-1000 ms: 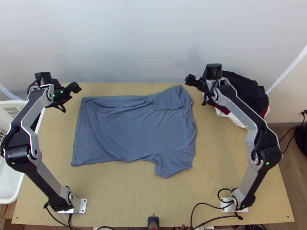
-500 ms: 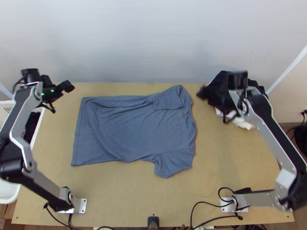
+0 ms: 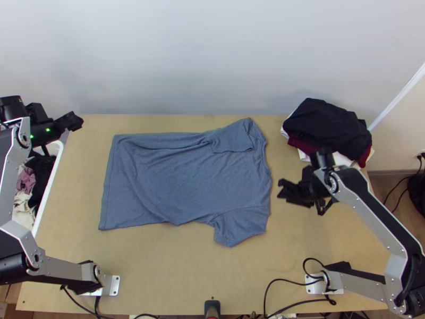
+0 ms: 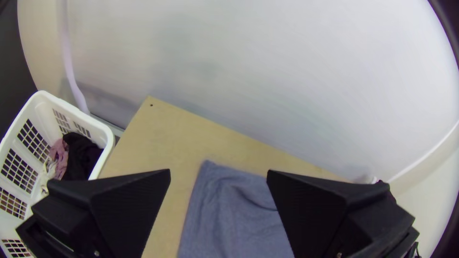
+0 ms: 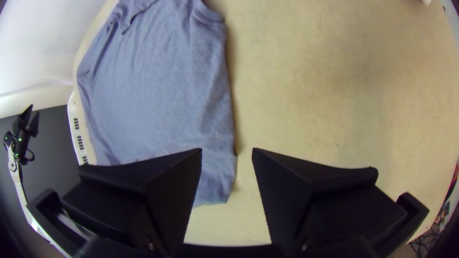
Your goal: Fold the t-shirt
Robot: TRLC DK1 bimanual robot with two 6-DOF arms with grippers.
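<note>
Right gripper drops to the collar side as the grey-blue shirt lies unmoved

The black two-fingered right gripper (image 3: 287,194) has swung down from the pile of dark folded clothes (image 3: 326,125) at upper right to right of centre, just beside the shirt; the matching left gripper (image 3: 71,121) has drawn farther out to the upper left, by the white plastic basket (image 3: 48,191); the grey-blue cotton t-shirt (image 3: 186,175) lies spread mid-frame as before, its upper sleeve (image 3: 234,141) turned in, its lower sleeve (image 3: 241,226) sticking out; the right arm is probably lining up to fold that one in, so the task looks barely begun.

The top view gives the shirt's whole outline; the wrist views add the fingers, both pairs wide apart with nothing between the tips; the left wrist view also takes in more of the basket's slotted wall (image 4: 29,138).
</note>
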